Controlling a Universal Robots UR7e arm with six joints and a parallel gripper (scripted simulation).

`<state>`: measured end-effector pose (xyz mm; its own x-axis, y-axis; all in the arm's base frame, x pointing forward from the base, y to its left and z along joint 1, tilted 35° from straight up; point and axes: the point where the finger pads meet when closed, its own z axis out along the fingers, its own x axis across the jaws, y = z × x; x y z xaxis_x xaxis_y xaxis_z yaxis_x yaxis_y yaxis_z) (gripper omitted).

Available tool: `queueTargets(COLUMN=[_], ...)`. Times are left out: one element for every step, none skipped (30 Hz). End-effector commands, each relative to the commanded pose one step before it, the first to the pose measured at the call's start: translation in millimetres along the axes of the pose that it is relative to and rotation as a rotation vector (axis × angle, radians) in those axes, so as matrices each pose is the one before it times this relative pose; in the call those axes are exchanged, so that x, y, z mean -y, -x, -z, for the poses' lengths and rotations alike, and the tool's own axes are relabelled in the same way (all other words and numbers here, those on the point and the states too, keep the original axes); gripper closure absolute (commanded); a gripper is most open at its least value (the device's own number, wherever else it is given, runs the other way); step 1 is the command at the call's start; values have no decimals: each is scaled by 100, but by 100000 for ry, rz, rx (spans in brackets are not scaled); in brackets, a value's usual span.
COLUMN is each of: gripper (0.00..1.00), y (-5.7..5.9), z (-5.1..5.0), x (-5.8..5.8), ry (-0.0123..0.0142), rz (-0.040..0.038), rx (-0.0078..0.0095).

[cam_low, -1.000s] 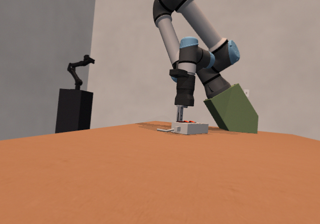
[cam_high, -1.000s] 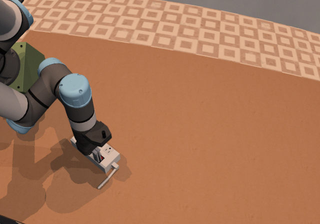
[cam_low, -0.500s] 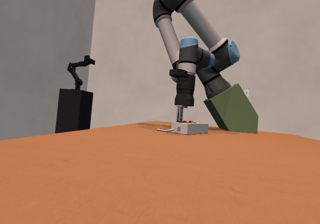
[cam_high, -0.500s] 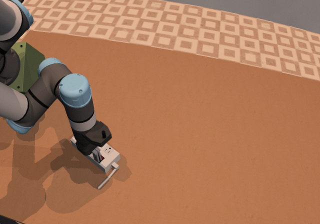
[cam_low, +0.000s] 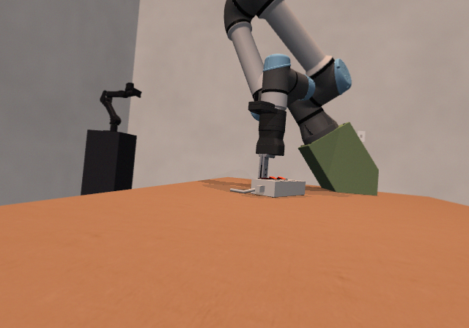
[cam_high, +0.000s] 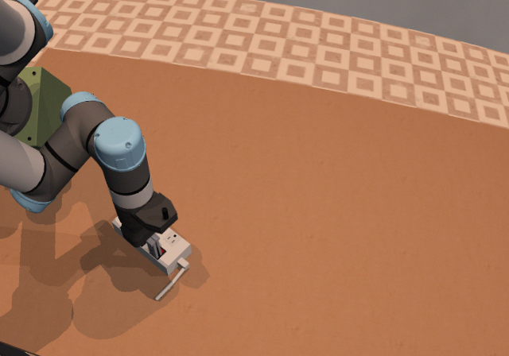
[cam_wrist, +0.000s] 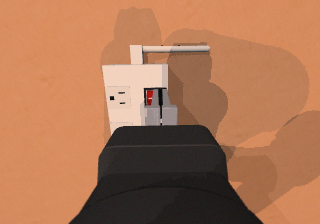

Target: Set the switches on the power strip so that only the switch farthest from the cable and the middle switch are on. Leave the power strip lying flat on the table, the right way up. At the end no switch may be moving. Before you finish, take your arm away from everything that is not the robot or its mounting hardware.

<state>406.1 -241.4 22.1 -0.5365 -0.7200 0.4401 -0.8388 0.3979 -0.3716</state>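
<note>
1. The white power strip point(cam_high: 177, 249) lies flat and right way up on the brown table point(cam_high: 328, 204), down at about 7 o'clock in the top view.
2. The gripper point(cam_wrist: 161, 115) points straight down over the strip's cable point(cam_wrist: 175, 48) end, jaws pressed together with nothing between them.
3. Fingertips sit right at the red switch point(cam_wrist: 149, 96) nearest the cable; can't tell if they actually touch.
4. The socket point(cam_wrist: 119, 97) is at 9 o'clock of that switch in the wrist view.

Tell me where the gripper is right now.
In the top view, low on the left, the shut gripper points straight down onto the power strip, at the red switch nearest the cable.
</note>
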Motion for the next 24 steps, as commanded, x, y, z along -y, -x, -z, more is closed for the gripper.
queueTargets(gripper=[100,100,100,100,100,100,100,100,100,100,100,100,100,100,100,100,100,100,100,100,100,100,100,100], y=[19,0,0,0,0,0,0,0,0,0,0,0,0,0,0,0,0,0,0,0,0,0,0,0], z=[-142,3,0,0,18,44,77,116,155,194,229,260,284,301,309,310,302,285,261,0,0,231,196,157], x=[-7,0,0,0,0,0,0,0,0,0,0,0,0,0,-1,1,0,0,0,0,0,0,0,0], ry=[308,0,0,0,0,0,0,0,0,0,0,0,0,0,0,0,0,0,0,0,0,0,0,0], rz=[-38,0,0,0,0,0,0,0,0,0,0,0,0,0,0,0,0,0,0,0,0,0,0,0], rx=[160,0,0,0,0,0,0,0,0,0,0,0,0,0,0,0,0,0,0,0,0,0,0,0])
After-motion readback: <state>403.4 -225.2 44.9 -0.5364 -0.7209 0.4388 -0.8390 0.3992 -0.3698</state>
